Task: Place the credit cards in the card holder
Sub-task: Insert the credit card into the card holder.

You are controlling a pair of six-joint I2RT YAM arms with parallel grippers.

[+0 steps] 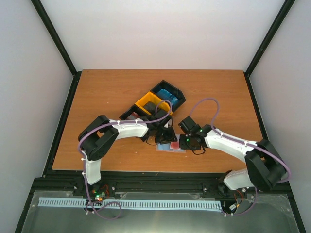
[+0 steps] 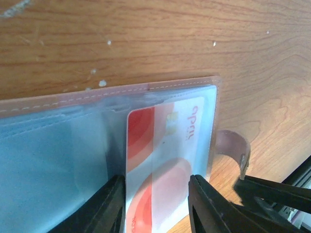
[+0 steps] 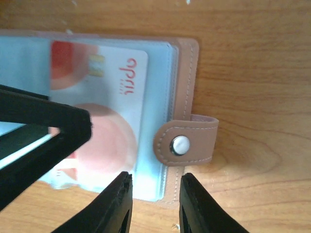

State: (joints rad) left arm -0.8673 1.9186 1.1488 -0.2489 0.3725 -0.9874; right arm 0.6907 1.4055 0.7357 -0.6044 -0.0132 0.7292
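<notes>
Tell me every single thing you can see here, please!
table: one, brown wood, under everything
card holder: one, pinkish-tan, open on the table
credit card: one, red-and-white, in the card holder's clear pocket
snap strap: one, pinkish-tan, silver stud, card holder's edge
bins: three, two black, one yellow, behind the card holder; blue things in the farthest
arms: two, white and black, from the near edge
left gripper: one, black, over the credit card
right gripper: one, black, beside the snap strap
</notes>
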